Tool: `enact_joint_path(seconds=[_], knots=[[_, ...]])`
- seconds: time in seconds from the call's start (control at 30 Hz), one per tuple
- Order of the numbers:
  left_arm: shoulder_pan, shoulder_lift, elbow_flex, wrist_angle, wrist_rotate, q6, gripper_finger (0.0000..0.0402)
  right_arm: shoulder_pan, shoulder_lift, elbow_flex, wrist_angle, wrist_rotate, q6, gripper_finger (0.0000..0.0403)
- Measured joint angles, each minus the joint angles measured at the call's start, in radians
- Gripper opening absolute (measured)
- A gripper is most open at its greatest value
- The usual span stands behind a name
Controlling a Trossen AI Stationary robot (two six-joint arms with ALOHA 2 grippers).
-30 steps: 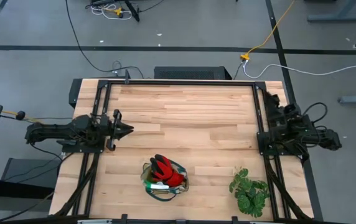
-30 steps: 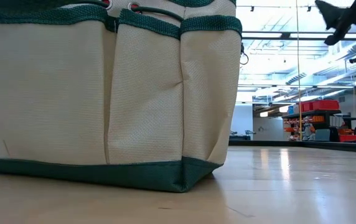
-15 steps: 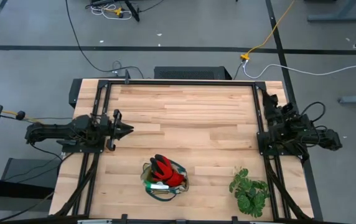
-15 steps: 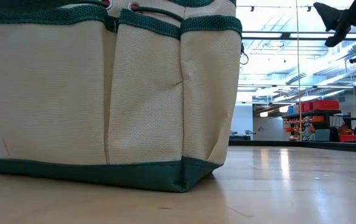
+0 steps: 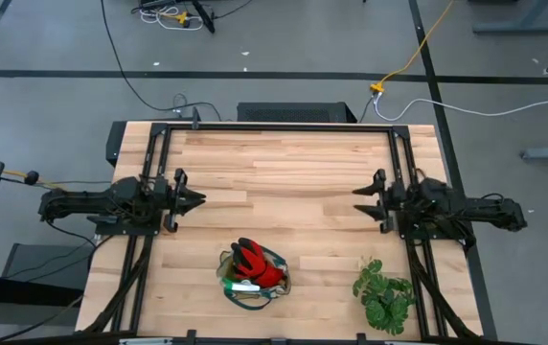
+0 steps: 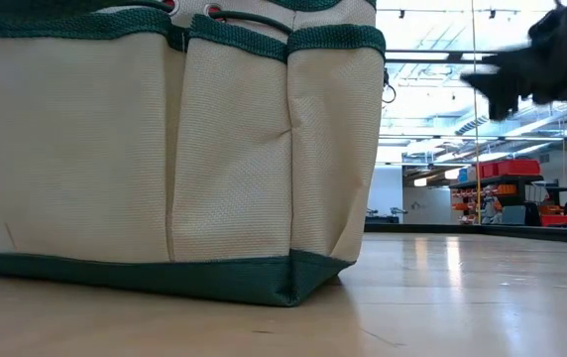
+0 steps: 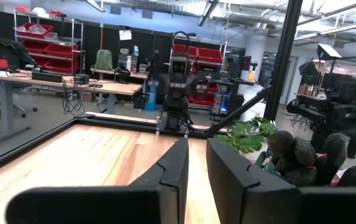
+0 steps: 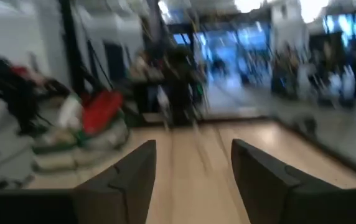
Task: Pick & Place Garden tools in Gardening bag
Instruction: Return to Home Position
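The cream gardening bag (image 5: 253, 275) with green trim stands near the table's near edge, base on the wood. It fills the left of the low view (image 6: 165, 159). A red glove (image 5: 255, 259) sticks out of its top, with a small white and green piece (image 5: 245, 286) beside it. The shears and rakes do not show. My left gripper (image 5: 200, 199) hovers at the table's left side, pointing right, empty, its fingers (image 7: 177, 163) almost together. My right gripper (image 5: 358, 204) hovers at the right side, pointing left, open and empty; the bag shows beyond it in the right wrist view (image 8: 81, 134).
A leafy green plant (image 5: 384, 295) sits at the near right corner, right of the bag. Black frame rails (image 5: 284, 127) run along the table's left, far and right edges. Bare wood (image 5: 284, 182) lies between the two grippers.
My right arm has swung out from the right rail toward the table's middle and turned, so its gripper now points toward the left edge. It shows blurred and lower in the low view. The bag and the left arm have kept still.
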Motion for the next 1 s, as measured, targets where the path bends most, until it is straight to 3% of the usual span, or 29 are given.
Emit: enact_joint_path(seconds=[0.1, 0.33, 0.73, 1.0], knots=[[0.0, 0.0, 0.0, 0.0, 0.0, 0.0, 0.0062, 0.0, 0.0, 0.0, -0.108, 0.05, 0.016, 0.0208], [0.0, 0.0, 0.0, 0.0, 0.0, 0.0, 0.0062, 0.0, 0.018, 0.0, -0.106, 0.08, -0.137, 0.0208], [0.001, 0.0, 0.0, -0.002, 0.0, -0.003, 0.0062, 0.0, 0.017, 0.0, -0.104, 0.08, -0.139, 0.0208], [0.001, 0.005, 0.0, -0.119, 0.0, -0.025, 0.0062, 0.0, 0.017, 0.0, -0.104, 0.08, -0.139, 0.0208]])
